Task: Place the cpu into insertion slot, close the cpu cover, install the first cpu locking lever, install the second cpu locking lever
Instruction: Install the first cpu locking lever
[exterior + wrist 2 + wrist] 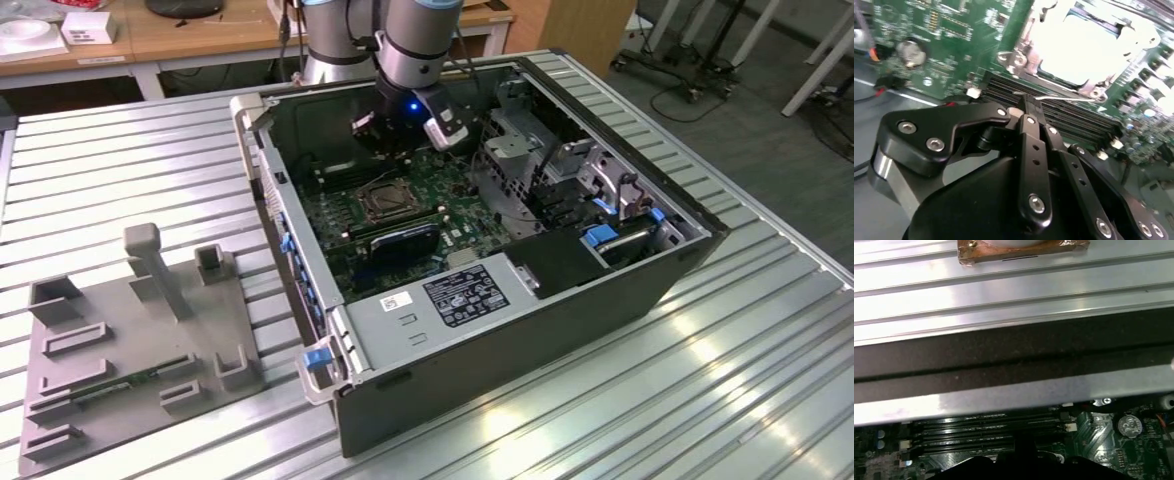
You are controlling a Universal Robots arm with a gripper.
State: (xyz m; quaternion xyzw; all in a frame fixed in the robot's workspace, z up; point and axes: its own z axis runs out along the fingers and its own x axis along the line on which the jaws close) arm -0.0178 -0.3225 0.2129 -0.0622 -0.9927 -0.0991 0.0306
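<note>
One black claw [1026, 107] pinched narrow, holding nothing, hovering by long black memory slots [1064, 112] near silvery-framed square insertion slot [379, 203]; probably lever-locking stage, needs careful lining up.

Exterior view: high, angled down on the open computer case [534, 300]. Both wrist views: close above the motherboard [954, 45] (shared: memory slots [984, 435]).

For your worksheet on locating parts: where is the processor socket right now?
In the exterior view, the socket sits mid-motherboard inside the open computer case, just below the gripper.
</note>
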